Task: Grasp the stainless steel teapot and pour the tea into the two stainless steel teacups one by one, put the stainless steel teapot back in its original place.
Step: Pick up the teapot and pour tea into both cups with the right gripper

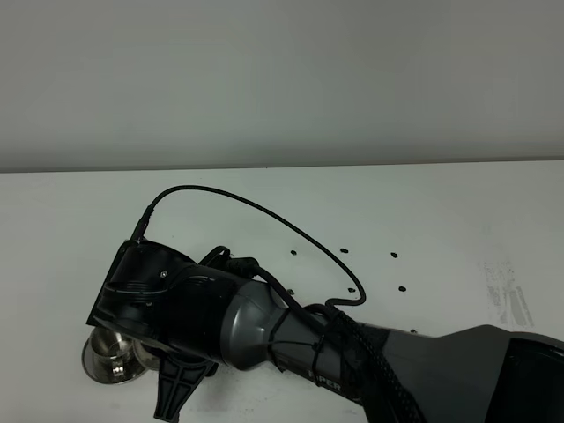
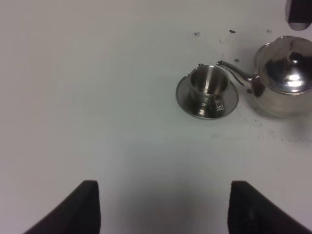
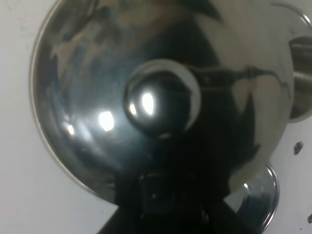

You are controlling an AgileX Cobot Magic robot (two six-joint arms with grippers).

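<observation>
The stainless steel teapot [image 2: 285, 78] stands on the white table, its thin spout towards a steel teacup [image 2: 208, 87] on a round saucer. The same cup [image 1: 110, 352] shows at the lower left of the high view, where my right arm hides the teapot. In the right wrist view the teapot's domed lid and knob [image 3: 161, 102] fill the picture from close above. My right gripper [image 3: 165, 207] is a dark mass at the lid's edge and its jaws cannot be made out. My left gripper [image 2: 165, 209] is open and empty, well short of the cup. A second teacup is not clearly seen.
My right arm [image 1: 352, 344] reaches across from the lower right to the left of the table. Small dark holes [image 1: 344, 250] dot the table's middle. A steel saucer rim [image 3: 263, 195] peeks from under the teapot's edge. The white wall rises behind the table.
</observation>
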